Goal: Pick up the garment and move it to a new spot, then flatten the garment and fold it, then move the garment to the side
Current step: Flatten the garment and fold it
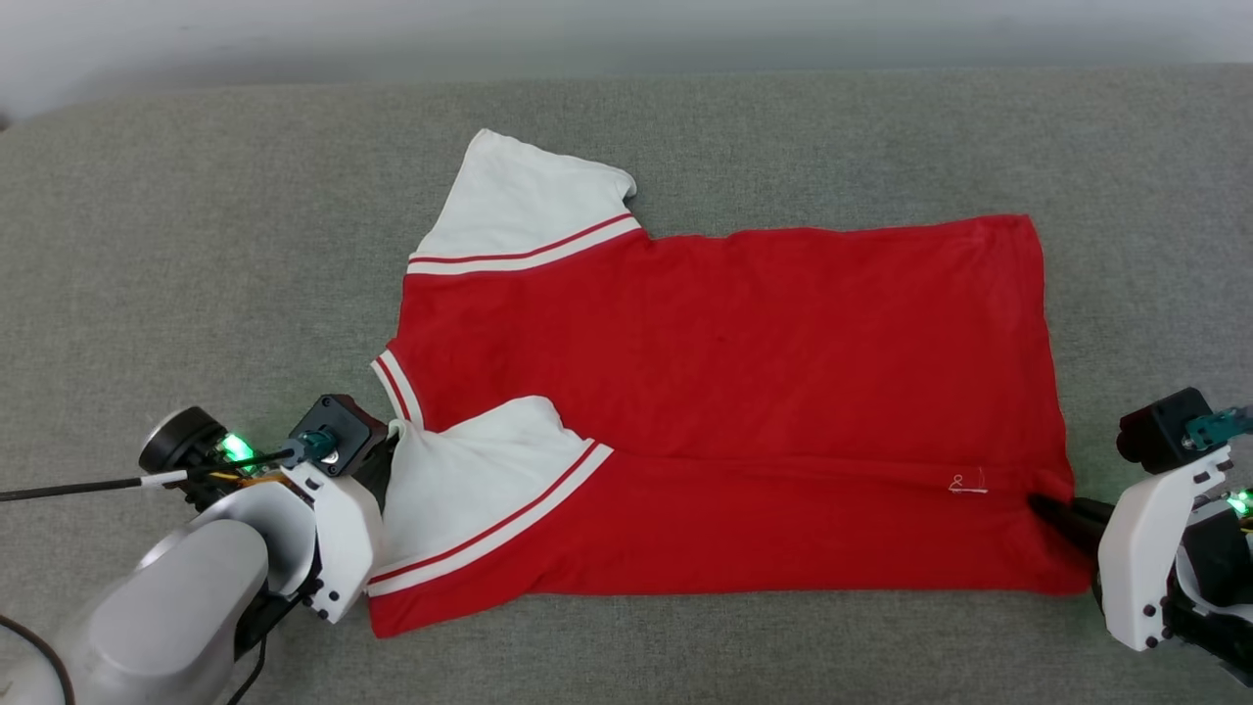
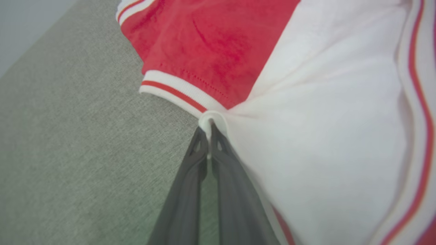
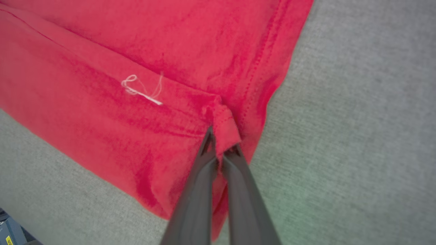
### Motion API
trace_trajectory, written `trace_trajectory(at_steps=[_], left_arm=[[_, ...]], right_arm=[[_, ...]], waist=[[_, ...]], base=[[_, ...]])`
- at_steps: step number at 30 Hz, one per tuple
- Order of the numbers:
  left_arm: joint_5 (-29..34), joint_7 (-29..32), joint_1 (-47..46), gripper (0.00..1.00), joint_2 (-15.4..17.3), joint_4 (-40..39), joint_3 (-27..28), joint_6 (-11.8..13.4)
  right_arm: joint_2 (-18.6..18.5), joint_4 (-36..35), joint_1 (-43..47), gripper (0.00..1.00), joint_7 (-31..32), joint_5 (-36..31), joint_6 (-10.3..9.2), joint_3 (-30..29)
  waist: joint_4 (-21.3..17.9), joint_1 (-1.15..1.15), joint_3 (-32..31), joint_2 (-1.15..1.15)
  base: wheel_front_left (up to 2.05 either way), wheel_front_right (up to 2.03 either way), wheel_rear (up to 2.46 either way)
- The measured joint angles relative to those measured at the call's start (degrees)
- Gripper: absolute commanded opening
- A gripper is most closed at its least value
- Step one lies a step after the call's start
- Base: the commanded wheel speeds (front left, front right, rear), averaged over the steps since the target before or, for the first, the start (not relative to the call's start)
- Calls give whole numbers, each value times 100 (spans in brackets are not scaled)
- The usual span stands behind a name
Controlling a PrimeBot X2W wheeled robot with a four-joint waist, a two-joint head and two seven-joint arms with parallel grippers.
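Note:
The garment (image 1: 724,392), a red T-shirt with white sleeves, lies spread across the grey surface with its near long edge folded up over the body. My left gripper (image 1: 392,446) is at the shirt's lower left. In the left wrist view the gripper (image 2: 208,131) is shut on the white sleeve edge (image 2: 213,117) beside the striped collar (image 2: 177,93). My right gripper (image 1: 1052,509) is at the lower right hem. In the right wrist view that gripper (image 3: 219,144) is shut on a pinched fold of red hem (image 3: 224,126), near the small white mark (image 3: 141,90).
The grey fabric surface (image 1: 196,245) stretches all round the shirt, with a pale wall (image 1: 587,29) behind its far edge. A thin black cable runs out leftward from my left wrist. A dark object with a yellow label (image 3: 8,234) sits past the surface's edge.

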Motion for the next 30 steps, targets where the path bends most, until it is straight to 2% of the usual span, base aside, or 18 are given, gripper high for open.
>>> trace_trajectory(at_steps=[2,3,4,5,6,9,12,16,21,30], left_arm=[[-80,-86,0,0,-91,156,-33,-2],[-97,-160,1,0,-121,232,-46,-13],[-123,-201,1,35,-146,302,-65,-16],[-138,-229,2,100,-179,360,-90,-18],[-145,-310,4,100,-203,405,-99,-19],[-221,-424,-1,100,-208,455,-69,-43],[-269,-419,-104,100,-65,380,-9,-43],[-579,119,-296,100,84,23,101,-44],[-1123,1402,-572,100,312,-612,80,-45],[-2212,4052,-797,100,468,-1418,-202,9]], right_arm=[[63,38,-1,0,-18,22,0,36],[88,63,0,16,-48,49,-1,44],[102,78,4,35,-54,56,-1,51],[112,93,18,61,-87,64,-1,60],[111,100,45,100,-134,64,-1,64],[96,90,194,100,-308,104,-1,4],[19,24,347,100,-407,109,-1,-73],[-79,-40,568,100,-498,83,-1,-180],[-44,-99,623,100,-502,-2,-1,-312],[170,-133,610,100,-447,-236,-1,-372]], waist=[[-5,0,-49,0],[-7,0,-82,0],[-8,0,-122,0],[-7,0,-169,0],[-3,0,-225,0],[34,0,-419,0],[91,0,-625,0],[200,-1,-850,0],[346,-1,-953,0],[322,-1,-831,0]], base=[[0,0,0],[0,0,0],[0,0,0],[0,0,0],[0,0,0],[0,0,0],[0,0,0],[0,0,0],[0,0,0],[0,0,0]])
